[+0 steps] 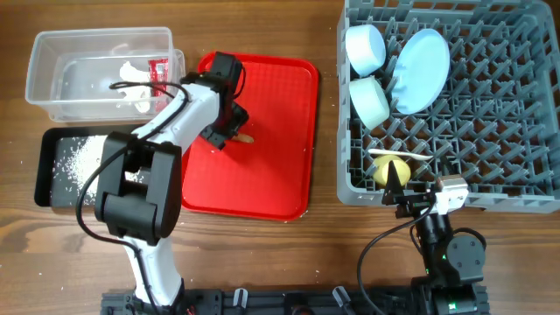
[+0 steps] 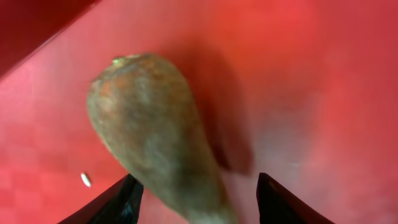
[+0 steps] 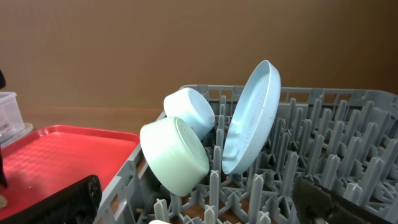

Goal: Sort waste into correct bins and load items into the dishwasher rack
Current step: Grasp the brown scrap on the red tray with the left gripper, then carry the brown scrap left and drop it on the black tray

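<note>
Below, wood-grain table [image 1: 324,254] carries red tray [image 1: 280,157]; left jaws and right jaws apart.

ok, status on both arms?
Left gripper open, straddling orange-brown stick-shaped food piece on flat red serving tray. Right gripper open at large grey plastic dishwasher rack front. Nothing blocking either.

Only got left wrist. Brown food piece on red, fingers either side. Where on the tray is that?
Observer: The food piece lies near the middle of the red tray.
Operator: Where are the bins?
Observer: Left of that tray. The clear tub holds the wrapper and tissue; the black tray holds rice.
Operator: Right arm?
Observer: The right hand is open at the near edge of the rack, by the yellow cup.
</note>
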